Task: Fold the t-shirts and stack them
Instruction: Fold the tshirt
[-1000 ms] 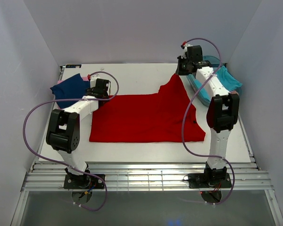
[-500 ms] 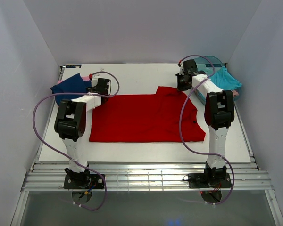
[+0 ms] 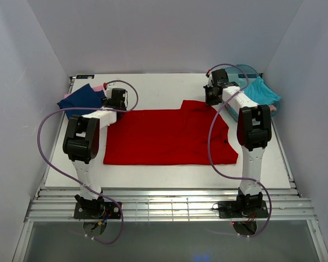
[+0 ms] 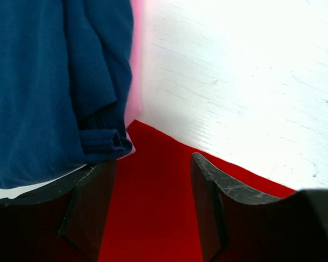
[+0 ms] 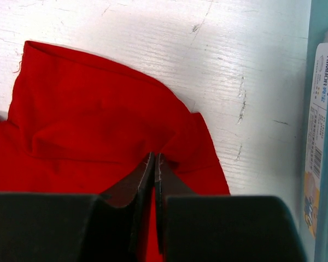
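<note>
Red t-shirt (image 3: 169, 136) lies spread flat across the middle of the white table (image 3: 153, 87), front hem toward the arm bases. Its far right part is bunched up by the right arm.

Right gripper (image 3: 212, 95) is low at that far right corner of the red shirt. In the right wrist view the gripper (image 5: 154, 158) is clenched tight, jaws pressed together, with red cloth (image 5: 98, 114) puckering into the tips, so it is pinching a fold of the red t-shirt. The teal tub (image 5: 322, 136) with a label sits just beside it at the right edge.

Left gripper (image 3: 116, 98) is at the far left corner of the red shirt. In the left wrist view the gripper (image 4: 150, 180) is released, jaws well apart, with red cloth (image 4: 153, 218) showing between them and nothing clamped.

Navy t-shirt (image 3: 79, 101) sits folded at the far left of the table, touching the red shirt's corner. It lies right next to the left finger (image 4: 90, 213). A pink shirt (image 4: 135, 65) peeks out under the navy one (image 4: 44, 82).

Turquoise t-shirt (image 3: 262, 93) is heaped on the tub (image 3: 229, 106) at the far right.
</note>
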Controlling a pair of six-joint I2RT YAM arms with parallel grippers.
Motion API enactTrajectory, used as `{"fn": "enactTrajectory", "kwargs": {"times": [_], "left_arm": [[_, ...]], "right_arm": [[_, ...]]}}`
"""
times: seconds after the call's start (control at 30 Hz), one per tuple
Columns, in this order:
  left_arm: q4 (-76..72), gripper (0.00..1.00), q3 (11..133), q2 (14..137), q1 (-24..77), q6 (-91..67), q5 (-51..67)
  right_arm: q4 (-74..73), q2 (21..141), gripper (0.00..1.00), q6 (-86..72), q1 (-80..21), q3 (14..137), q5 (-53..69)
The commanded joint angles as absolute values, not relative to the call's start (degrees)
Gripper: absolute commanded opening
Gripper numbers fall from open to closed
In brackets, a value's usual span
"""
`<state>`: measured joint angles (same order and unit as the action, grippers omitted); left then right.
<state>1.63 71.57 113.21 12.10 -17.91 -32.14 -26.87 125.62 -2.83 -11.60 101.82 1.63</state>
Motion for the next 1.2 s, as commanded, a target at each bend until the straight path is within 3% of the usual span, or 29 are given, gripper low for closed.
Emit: {"fn": "enactTrajectory", "kwargs": {"times": [0.0, 0.37, 1.17], "left_arm": [[-1.9, 0.66, 69.4, 110.9, 12.0, -20.8, -28.2], [-4.1, 0.65, 70.0, 113.7, 12.0, -21.6, -25.0], [-4.8, 0.64, 72.3, 117.7, 10.9, -19.8, -33.0]], "right_arm": [[-26.3, 123.5, 0.08, -2.1, -11.5, 103.3, 1.0], [-26.5, 123.9, 0.08, -2.1, -11.5, 103.3, 1.4], [-27.2, 125.1, 0.08, -2.0, -11.2, 103.7, 2.0]]}}
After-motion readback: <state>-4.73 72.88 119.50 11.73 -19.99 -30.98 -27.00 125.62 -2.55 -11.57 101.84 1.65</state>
